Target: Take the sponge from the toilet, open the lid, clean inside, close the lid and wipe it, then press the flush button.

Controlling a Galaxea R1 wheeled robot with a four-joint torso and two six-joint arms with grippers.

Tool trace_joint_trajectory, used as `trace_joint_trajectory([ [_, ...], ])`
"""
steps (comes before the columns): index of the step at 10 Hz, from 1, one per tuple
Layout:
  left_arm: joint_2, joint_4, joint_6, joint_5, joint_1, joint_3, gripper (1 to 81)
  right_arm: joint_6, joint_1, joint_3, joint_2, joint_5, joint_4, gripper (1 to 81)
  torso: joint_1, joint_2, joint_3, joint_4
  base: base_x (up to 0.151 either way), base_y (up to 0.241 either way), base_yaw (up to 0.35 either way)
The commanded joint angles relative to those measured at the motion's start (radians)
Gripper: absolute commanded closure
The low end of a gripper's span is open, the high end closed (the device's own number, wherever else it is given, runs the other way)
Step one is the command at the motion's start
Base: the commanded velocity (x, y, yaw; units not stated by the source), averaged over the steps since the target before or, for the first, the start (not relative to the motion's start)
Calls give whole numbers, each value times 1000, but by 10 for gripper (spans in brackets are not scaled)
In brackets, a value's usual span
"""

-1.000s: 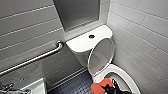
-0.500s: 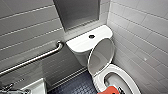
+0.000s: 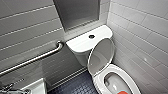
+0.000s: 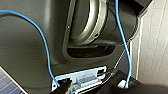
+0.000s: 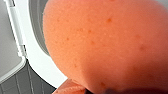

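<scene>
I'm in a tiled bathroom: a white toilet (image 3: 130,80) sits in the corner, a metal grab bar (image 3: 35,58) crosses the grey-tiled wall (image 3: 27,27), above a dark patterned floor (image 3: 77,86).

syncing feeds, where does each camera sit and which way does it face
Head view: high on the robot, facing forward and down at the toilet, lid raised.
Left wrist view: on the left arm, facing the robot's dark housing and blue cables.
Right wrist view: on the right arm, close on the sponge over the toilet.
Shared: head and right wrist both show sponge and toilet.
</scene>
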Motion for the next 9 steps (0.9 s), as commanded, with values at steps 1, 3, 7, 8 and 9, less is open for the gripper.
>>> trace_joint_trajectory([
  [1, -15, 22, 8, 36, 51, 7, 10, 111, -25, 59, -61, -15, -161, 811, 0, 0, 0, 0, 0, 0, 0],
  [3, -17, 24, 9, 35, 51, 7, 10, 210, -88, 79, -106, 23, -254, 811, 0, 0, 0, 0, 0, 0, 0],
  [7, -22, 24, 9, 16, 51, 5, 10, 306, -222, 130, -209, 92, -370, 811, 0, 0, 0, 0, 0, 0, 0],
  [8, -28, 14, 8, 15, 47, 7, 10, 314, -261, 118, -212, 91, -405, 811, 0, 0, 0, 0, 0, 0, 0],
  [9, -34, 10, 3, 15, 40, 7, 10, 306, -306, 99, -206, 73, -438, 811, 0, 0, 0, 0, 0, 0, 0],
])
